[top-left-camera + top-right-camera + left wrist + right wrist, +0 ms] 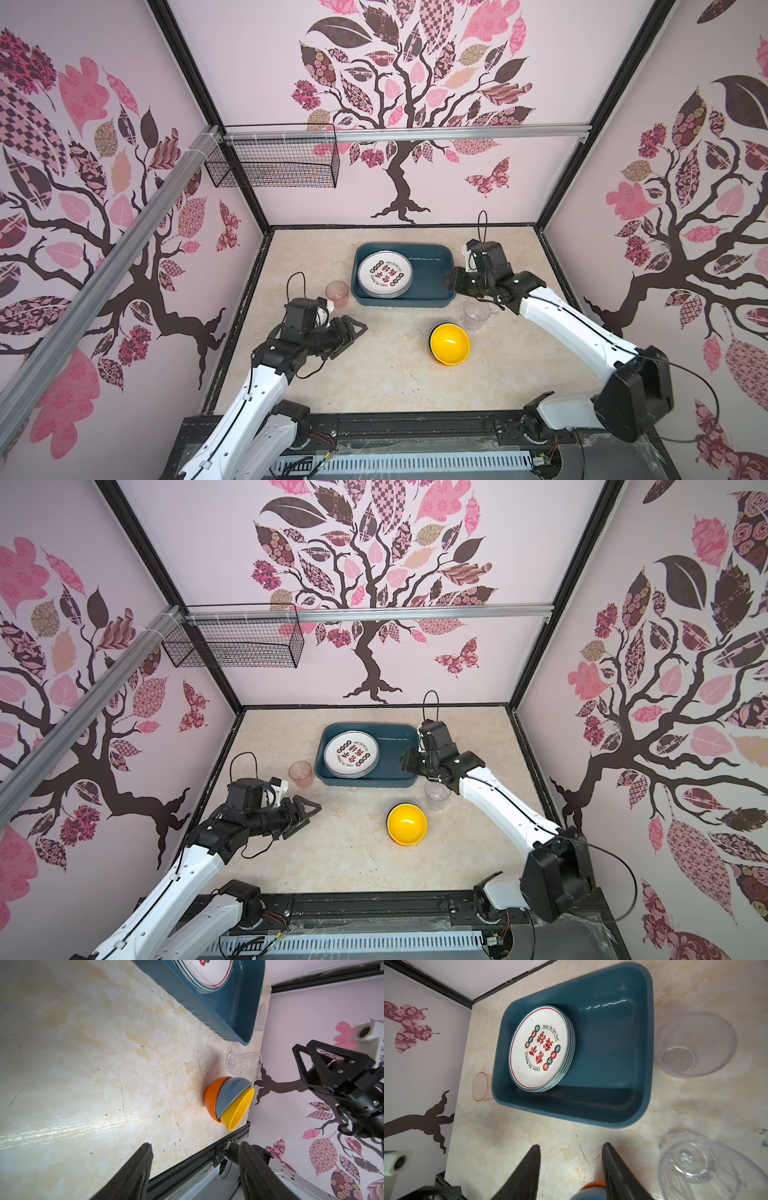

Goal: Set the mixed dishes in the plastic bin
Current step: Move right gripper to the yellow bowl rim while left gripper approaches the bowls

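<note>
The dark teal plastic bin (pixel 432 270) (pixel 608 1068) holds a stack of white plates (pixel 385 274) (pixel 539 1047) with red characters at its left end. A pinkish cup (pixel 336 293) stands left of the bin. Nested bowls (pixel 449 343) (pixel 230 1101), yellow on top of blue and orange, sit in front of it, with a clear cup (pixel 476 314) (pixel 699 1167) beside them. A second clear cup (pixel 695 1045) stands past the bin's right end. My left gripper (pixel 351 340) (pixel 195 1144) is open and empty above the table. My right gripper (pixel 451 284) (pixel 571 1145) is open and empty at the bin's front right corner.
A black wire mesh basket (pixel 274 162) hangs on the rail at the back left. Patterned walls close in three sides of the marble table (pixel 374 374). A black frame rail (pixel 415 419) runs along the front edge.
</note>
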Tool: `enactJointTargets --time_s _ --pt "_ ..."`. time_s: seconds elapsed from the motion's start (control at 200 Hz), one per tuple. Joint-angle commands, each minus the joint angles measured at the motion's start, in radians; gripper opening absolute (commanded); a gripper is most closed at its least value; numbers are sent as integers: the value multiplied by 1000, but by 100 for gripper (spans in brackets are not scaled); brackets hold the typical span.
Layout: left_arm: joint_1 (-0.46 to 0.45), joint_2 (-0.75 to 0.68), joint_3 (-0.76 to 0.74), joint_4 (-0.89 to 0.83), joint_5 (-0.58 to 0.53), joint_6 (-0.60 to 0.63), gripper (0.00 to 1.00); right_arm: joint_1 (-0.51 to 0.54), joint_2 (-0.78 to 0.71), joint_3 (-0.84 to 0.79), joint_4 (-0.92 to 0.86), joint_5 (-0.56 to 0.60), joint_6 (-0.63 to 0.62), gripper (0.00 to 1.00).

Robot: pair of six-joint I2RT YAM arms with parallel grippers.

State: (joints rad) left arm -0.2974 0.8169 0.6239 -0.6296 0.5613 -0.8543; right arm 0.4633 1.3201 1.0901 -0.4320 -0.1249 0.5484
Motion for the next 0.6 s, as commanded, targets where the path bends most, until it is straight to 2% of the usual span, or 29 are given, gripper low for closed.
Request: enactJointTargets --time_s 0.0,0.265,0.595 --pt "-48 23 74 -18 10 55 69 3 -130 -53 -95 30 -18 52" --pt "-291 177 171 -24 -150 77 69 3 -341 -153 -251 34 35 55" --pt "-507 372 339 -88 -347 129 66 3 -470 -326 -337 -23 142 54"
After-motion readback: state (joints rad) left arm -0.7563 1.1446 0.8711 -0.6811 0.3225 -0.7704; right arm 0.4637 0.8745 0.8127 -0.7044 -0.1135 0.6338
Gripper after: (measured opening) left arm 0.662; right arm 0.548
